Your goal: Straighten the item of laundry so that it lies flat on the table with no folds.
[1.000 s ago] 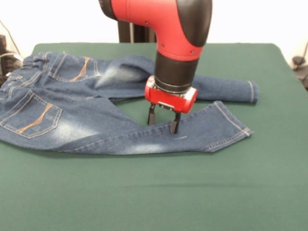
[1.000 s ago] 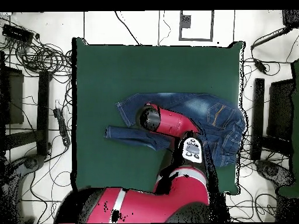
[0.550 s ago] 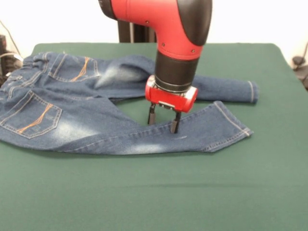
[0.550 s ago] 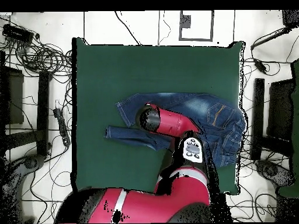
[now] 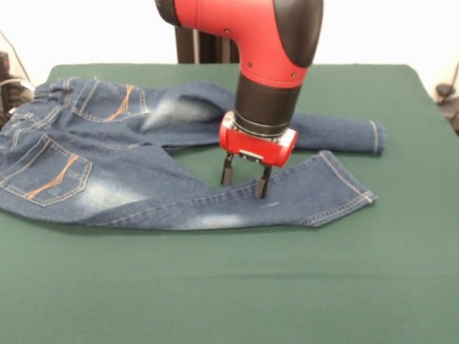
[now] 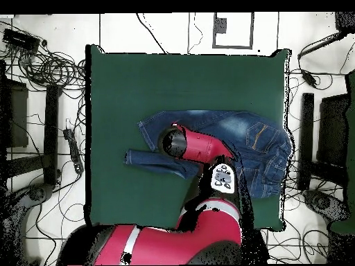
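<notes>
The item of laundry (image 5: pixel 107 186) is a small pair of blue jeans with orange stitching, lying back pockets up on the green table (image 5: pixel 229 287). Its waistband reaches the table's left edge, and both legs stretch right with a wedge of bare cloth between them. My gripper (image 5: pixel 244 183) stands open over the nearer leg, its fingertips (image 5: pixel 261 188) at or just above the denim, gripping nothing. In the overhead view the jeans (image 6: pixel 260 135) lie right of centre on the table (image 6: pixel 173 76), and the red arm (image 6: pixel 197 145) hides the gripper.
Cables and dark equipment (image 6: pixel 41 69) crowd the floor on both sides of the table. Black gear (image 5: pixel 8 82) sits just off the table's left edge by the waistband, and more of it (image 5: pixel 448 97) at the right edge.
The arm above the gripper has shifted slightly to the right in the front view. The jeans have not moved, and the gripper stays open.
</notes>
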`<state>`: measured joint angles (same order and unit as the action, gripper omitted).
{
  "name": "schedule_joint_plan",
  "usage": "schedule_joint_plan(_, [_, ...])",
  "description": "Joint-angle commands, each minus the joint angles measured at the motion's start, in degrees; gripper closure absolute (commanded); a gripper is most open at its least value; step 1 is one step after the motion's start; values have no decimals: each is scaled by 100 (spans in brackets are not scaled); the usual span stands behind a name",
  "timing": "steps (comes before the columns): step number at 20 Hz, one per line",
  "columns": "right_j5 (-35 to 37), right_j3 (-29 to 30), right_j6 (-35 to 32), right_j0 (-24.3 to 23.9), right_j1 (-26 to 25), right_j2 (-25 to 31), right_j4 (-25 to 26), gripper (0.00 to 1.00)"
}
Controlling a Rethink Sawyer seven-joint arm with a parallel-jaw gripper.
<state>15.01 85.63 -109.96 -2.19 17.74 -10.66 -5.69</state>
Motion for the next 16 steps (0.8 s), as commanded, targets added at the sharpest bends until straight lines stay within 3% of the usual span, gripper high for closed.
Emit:
schedule_joint_plan(1, [-271,55,-1176,185,-836,665,-307,0])
schedule_joint_plan(2, [-264,59,-1215,219,-835,627,-333,0])
schedule_joint_plan(3, [-248,64,-1228,236,-834,608,-365,100])
schedule_joint_plan(16, [-91,-26,-1015,333,-777,419,-348,100])
